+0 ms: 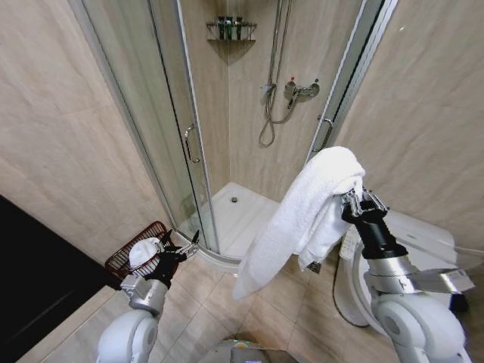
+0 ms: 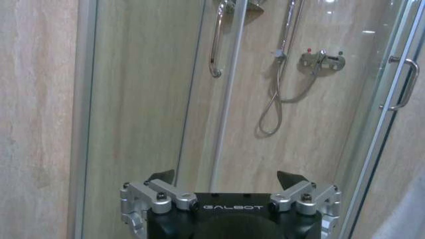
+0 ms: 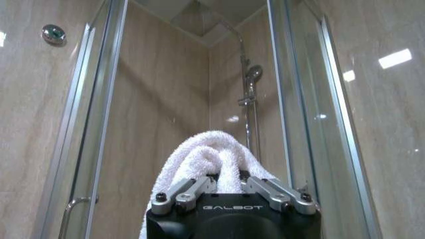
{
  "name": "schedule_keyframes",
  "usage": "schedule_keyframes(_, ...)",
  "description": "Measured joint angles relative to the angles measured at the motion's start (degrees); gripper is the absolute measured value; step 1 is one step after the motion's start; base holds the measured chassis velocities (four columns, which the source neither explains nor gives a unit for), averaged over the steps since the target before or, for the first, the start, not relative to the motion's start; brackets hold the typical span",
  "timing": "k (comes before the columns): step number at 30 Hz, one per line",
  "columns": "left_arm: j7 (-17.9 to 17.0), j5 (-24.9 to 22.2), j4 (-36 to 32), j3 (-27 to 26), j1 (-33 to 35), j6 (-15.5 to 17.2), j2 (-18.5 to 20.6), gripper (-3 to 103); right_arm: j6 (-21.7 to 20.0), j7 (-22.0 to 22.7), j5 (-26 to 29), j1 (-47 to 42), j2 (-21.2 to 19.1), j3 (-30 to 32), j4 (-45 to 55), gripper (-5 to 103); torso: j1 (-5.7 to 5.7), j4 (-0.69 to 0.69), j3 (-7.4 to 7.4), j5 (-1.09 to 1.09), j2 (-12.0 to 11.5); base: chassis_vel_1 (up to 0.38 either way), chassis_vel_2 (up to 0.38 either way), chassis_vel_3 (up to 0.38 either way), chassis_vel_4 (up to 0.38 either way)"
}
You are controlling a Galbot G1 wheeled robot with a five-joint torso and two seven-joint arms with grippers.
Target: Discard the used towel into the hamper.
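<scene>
Right gripper (image 1: 355, 201): jaws clamped on white towel (image 1: 302, 215), raised so the drape clears the floor; left gripper (image 1: 184, 247): jaws open, empty, low; beyond and just left, hamper (image 1: 121, 262), some white cloth inside.

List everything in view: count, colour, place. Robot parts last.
towel: 1, white, draped over the right gripper, hanging down
hamper: 1, reddish-brown wire basket, on the floor by the left wall, something white inside
shower stall: 1, glass doors with chrome handles, white tray, in the corner ahead
shower hose and tap: 1 set, chrome, on the stall's back wall
corner shelf: 1, wire, dark bottles on it, high in the stall
left gripper: 1, black and silver, open, low beside the hamper
right gripper: 1, black and silver, raised, shut on the towel
</scene>
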Motion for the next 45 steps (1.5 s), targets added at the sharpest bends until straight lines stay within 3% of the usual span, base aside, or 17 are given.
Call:
schedule_keyframes(17,0.00,0.00,0.00,0.00,0.00,0.00,0.00,100,0.09,-0.01,-0.08,0.03,-0.34,-0.08,0.00,13,0.00,0.00,-0.02,0.00,-0.03,0.002,0.003,0.003,0.002)
schedule_keyframes(27,0.00,0.00,0.00,0.00,0.00,0.00,0.00,100,0.26,2.60,0.04,0.41,-0.53,0.56,0.00,13,-0.03,0.00,-0.05,0.01,-0.07,0.061,0.067,0.080,0.074)
schedule_keyframes(45,0.00,0.00,0.00,0.01,0.00,0.00,0.00,100,2.82,2.31,1.39,1.16,-0.96,2.00,0.00,13,-0.05,0.00,-0.07,0.01,-0.12,0.117,0.121,0.115,0.118)
